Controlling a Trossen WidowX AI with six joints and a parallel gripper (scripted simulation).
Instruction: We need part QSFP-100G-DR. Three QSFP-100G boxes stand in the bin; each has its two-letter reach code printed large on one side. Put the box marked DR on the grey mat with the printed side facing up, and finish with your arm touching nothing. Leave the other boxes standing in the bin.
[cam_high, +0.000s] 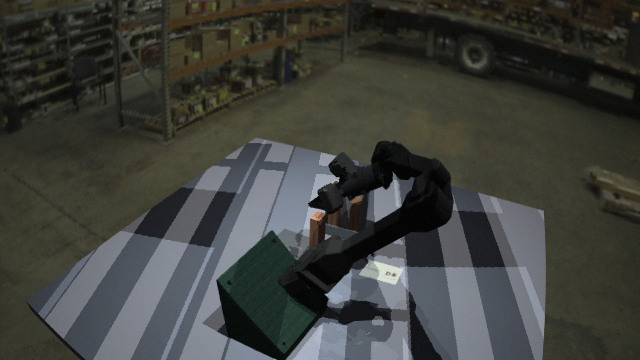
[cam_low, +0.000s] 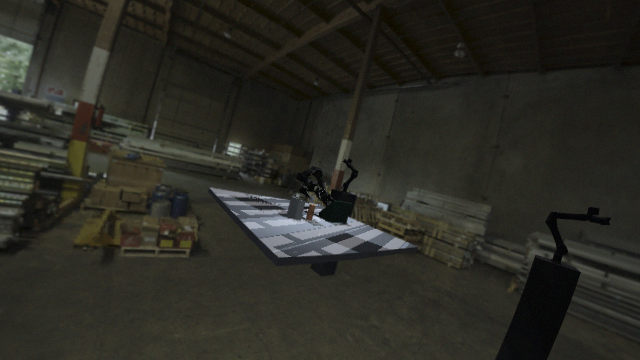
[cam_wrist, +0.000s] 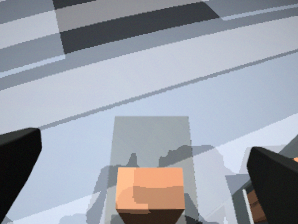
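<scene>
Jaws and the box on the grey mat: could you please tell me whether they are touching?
Apart: the wrist view shows the open jaws on either side of the box, with visible gaps between.

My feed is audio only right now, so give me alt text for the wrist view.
The open gripper's two dark fingertips flank an orange-brown box seen from above at the lower middle, with nothing between them. Beyond it lies a plain grey mat; part of the bin shows at lower right.
</scene>
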